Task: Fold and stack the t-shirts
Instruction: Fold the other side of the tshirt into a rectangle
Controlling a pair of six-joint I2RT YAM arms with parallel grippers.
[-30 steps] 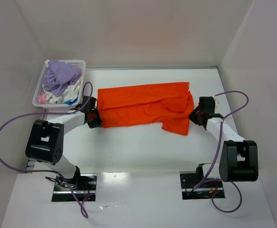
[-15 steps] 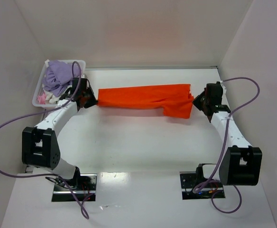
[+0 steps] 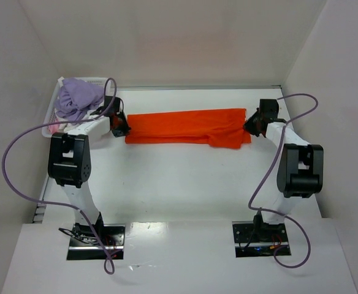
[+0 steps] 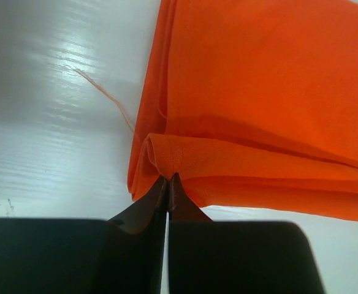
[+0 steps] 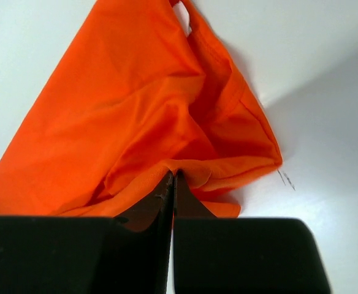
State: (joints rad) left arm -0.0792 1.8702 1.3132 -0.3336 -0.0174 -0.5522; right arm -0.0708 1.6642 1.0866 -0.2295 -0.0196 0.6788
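**Orange t-shirt pinched at both ends beside the basket**

Much of the basket (image 3: 48, 120) is hidden. The left arm (image 3: 84, 128) crosses its near side and a heaped lilac garment (image 3: 78, 98) covers its far part, so only bits of white lattice wall show. Under the lilac piece a scrap of pink (image 3: 54, 127) peeps out; what else lies inside cannot be made out. In both wrist views the dark body behind the jaws blocks the lower part of the picture, and the shirt runs off the frame edges.

The orange t-shirt (image 3: 185, 125) lies on the white worktop (image 3: 179, 184) just right of the basket. It stretches away from the basket as a long, narrow band, doubled lengthwise. Its end far from the basket is bunched and spreads a little wider than the rest. A loose orange thread (image 4: 105, 95) trails onto the worktop off the edge nearest the basket.

The left jaws are pressed together on a folded hem at the shirt's end beside the basket, with the cloth nipped right at their tips. The right jaws, at the end farthest from the basket, are likewise closed tight on a rumpled fold of the cloth.
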